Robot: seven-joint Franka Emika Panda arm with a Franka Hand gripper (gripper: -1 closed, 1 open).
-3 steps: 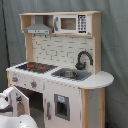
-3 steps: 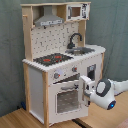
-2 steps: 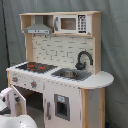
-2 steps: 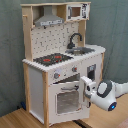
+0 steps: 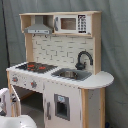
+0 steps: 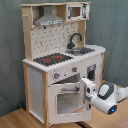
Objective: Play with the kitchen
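The kitchen (image 6: 62, 60) stands upright on a wooden floor (image 6: 15, 120) before a grey-green curtain (image 6: 112, 25), filling most of both exterior views. It is tall and looks light, so I judge the main risk to be a sideways shove from the arm (image 6: 107, 96), which could rock or slide the whole unit.

The arm's white wrist sits low at the second exterior view's right, just in front of the oven door (image 6: 67, 100) and close to its handle (image 6: 70, 90). The gripper (image 6: 86, 86) points at that door; whether it is spread or closed on anything I cannot tell.

The door hangs clearly open (its right edge juts forward), so a pull off its hinge line could strain it.

Open room lies to the second exterior view's right and toward the camera. Above, the counter edge with its knobs (image 6: 56, 76) sits further back, so a straight lift would likely clear it.
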